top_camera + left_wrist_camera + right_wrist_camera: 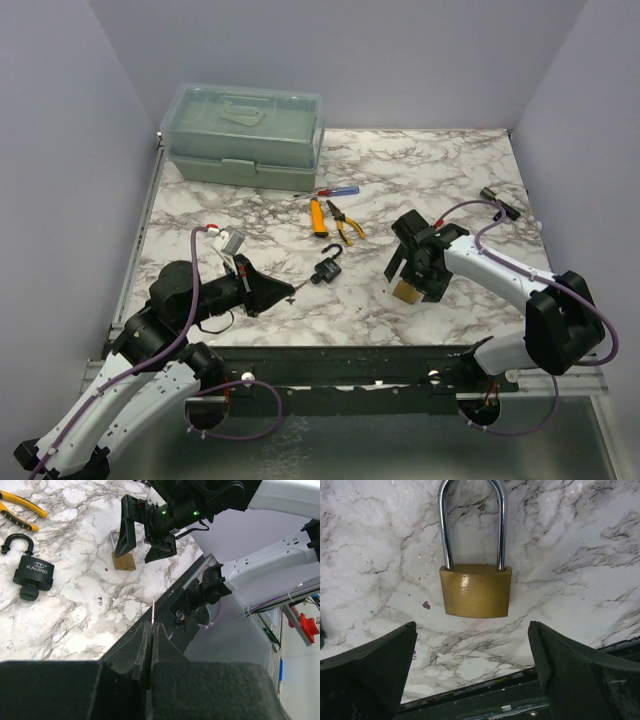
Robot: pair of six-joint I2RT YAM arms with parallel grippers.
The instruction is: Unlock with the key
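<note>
Seen from above, the left pincer is raised high over the tabletop at about 8 o'clock, its tip aimed toward 3 o'clock. The right pincer hangs at 4 o'clock, directly over a brass padlock. A black padlock lies between the two arms, near the centre.

From the left wrist, the left pincer is clenched on the key, of which only a thin sliver shows, pointing to 12 o'clock. The brass padlock sits at 11 o'clock beneath the right pincer, and the black padlock lies at 9 o'clock.

From the right wrist, the right pincer is released, its fingers spread wide at 7 and 5 o'clock. The brass padlock lies flat just beyond them, its shackle toward 12 o'clock and seated in the body, touched by nothing.

Several things could go wrong from here. The padlock lies loose and flat, so closing fingers may shove it along the smooth tabletop instead of gripping it. Its keyhole is not visible, and a poor grasp could cover it. The key is pinched only at its end and may twist in the grip if it meets the keyhole off-line.
</note>
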